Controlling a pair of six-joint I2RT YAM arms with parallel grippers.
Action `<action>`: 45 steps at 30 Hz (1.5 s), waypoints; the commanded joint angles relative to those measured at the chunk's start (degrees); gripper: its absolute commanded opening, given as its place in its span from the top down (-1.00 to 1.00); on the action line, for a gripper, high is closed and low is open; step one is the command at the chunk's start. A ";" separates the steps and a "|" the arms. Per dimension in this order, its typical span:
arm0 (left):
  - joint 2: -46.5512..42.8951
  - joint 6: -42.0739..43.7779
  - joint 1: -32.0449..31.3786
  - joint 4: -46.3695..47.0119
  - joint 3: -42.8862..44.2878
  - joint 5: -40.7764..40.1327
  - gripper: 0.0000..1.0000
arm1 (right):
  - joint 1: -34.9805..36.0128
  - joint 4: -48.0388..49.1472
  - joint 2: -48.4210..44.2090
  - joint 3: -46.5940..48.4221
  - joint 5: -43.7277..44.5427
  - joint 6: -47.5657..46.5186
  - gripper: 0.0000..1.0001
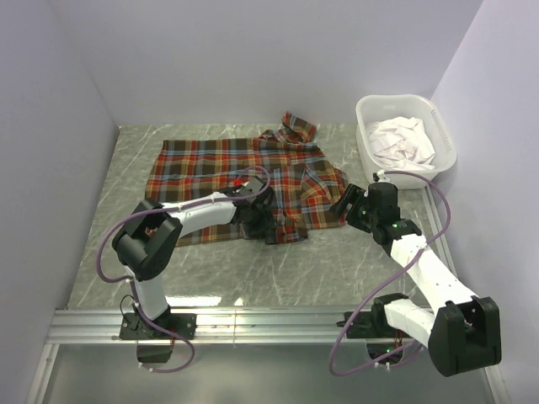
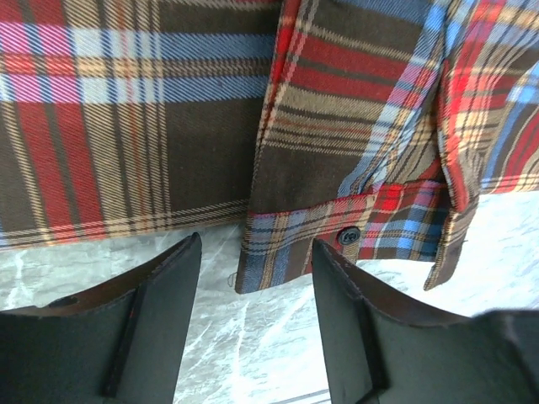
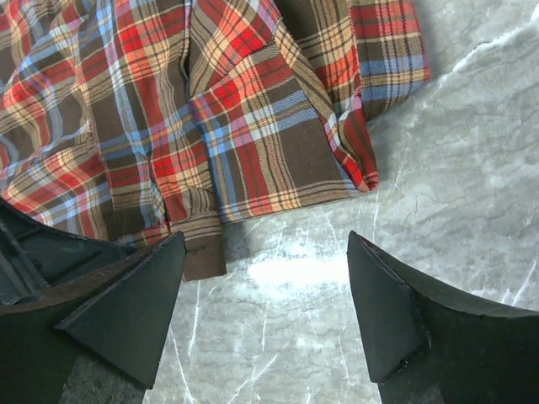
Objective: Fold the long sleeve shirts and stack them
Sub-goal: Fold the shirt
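A red, orange, teal and dark brown plaid shirt [image 1: 244, 172] lies partly folded in the middle of the grey marble table, a sleeve at the far side. My left gripper [image 1: 268, 229] is open and empty at the shirt's near edge; in the left wrist view [image 2: 257, 278] a buttoned cuff [image 2: 286, 244] lies on the table between its jaws. My right gripper [image 1: 344, 206] is open and empty by the shirt's right edge; in the right wrist view [image 3: 268, 278] the plaid hem [image 3: 253, 168] lies just beyond the fingertips.
A white laundry basket [image 1: 370, 109] holding white cloth [image 1: 402, 141] stands at the back right. White walls close in the table on three sides. A metal rail [image 1: 253, 324] runs along the near edge by the arm bases.
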 commanded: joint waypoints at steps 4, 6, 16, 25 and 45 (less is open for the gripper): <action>1.70 -1.08 -1.73 0.37 1.92 2.75 -0.04 | 0.24 2.20 0.35 -0.19 -0.90 -0.76 -0.68; 1.88 -0.91 -2.17 0.20 1.92 2.93 0.06 | 0.42 2.37 0.52 -0.28 -0.98 -0.85 -0.67; 1.01 0.93 -2.26 -1.47 3.06 1.27 0.99 | 0.33 2.73 0.61 -0.81 -0.46 -1.20 -0.67; -5.93 14.44 -1.73 -15.00 7.81 -9.20 0.99 | 0.33 3.52 2.37 -0.55 -1.86 -1.90 -0.65; -9.12 43.38 17.51 -24.76 9.66 -17.55 0.99 | 2.17 1.76 5.97 3.06 -2.48 -3.31 -0.62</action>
